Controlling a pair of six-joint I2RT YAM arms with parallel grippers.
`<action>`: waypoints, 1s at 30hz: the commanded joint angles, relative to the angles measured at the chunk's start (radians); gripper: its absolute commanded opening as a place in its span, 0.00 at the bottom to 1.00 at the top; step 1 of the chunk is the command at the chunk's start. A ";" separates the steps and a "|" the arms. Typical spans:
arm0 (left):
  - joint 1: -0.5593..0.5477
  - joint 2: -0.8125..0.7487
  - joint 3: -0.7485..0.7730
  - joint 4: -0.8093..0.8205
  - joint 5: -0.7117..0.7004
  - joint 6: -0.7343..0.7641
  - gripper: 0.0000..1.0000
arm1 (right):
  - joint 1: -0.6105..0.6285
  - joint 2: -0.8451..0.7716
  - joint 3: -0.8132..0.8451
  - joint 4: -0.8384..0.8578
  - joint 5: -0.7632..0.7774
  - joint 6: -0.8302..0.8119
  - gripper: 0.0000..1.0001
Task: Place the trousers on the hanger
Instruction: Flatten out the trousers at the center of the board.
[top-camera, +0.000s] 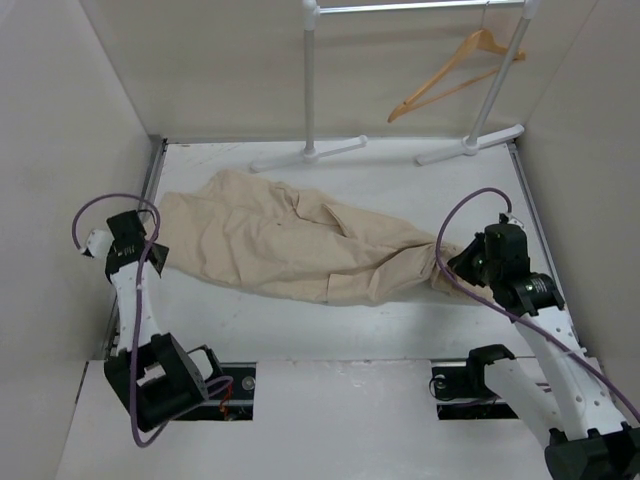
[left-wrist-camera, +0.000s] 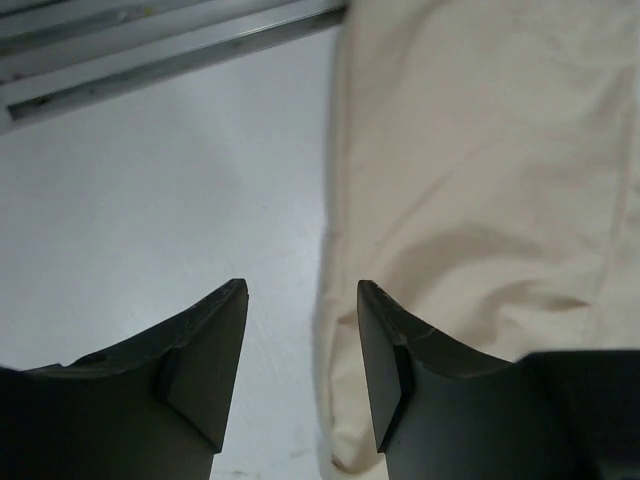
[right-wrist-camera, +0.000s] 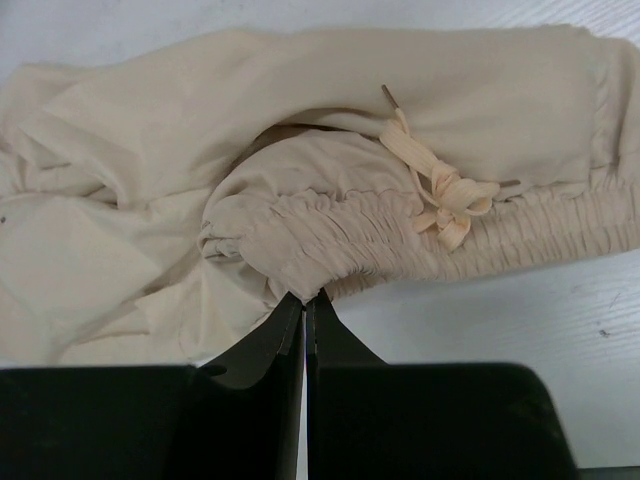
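Beige cotton cargo trousers (top-camera: 290, 245): limp, light. Your right end effector (right-wrist-camera: 303, 297) pinches their gathered waistband (right-wrist-camera: 380, 245), a good hold; left end effector (left-wrist-camera: 300, 290) is part open, empty.

Left pincer (left-wrist-camera: 301, 300) is part open, held low; right pincer (right-wrist-camera: 303, 300) pressed closed.

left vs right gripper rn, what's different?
Left gripper is open; right gripper is shut. Left holds nothing, its jaws straddling the edge of the trousers, one side over bare table; right looks pinched on the elastic waistband. Left sits at the trousers' left end, right at the opposite, waist end. Shared: both are down at the trousers, far from the hanger.
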 joint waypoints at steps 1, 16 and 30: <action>0.066 0.086 -0.095 0.124 0.085 -0.021 0.46 | -0.005 -0.009 0.004 0.035 -0.045 0.023 0.06; 0.092 0.455 -0.017 0.388 0.202 -0.092 0.12 | 0.001 -0.053 -0.040 0.009 -0.026 0.023 0.06; 0.223 -0.117 -0.187 -0.025 -0.019 -0.081 0.03 | 0.026 -0.163 0.118 -0.318 0.065 0.084 0.00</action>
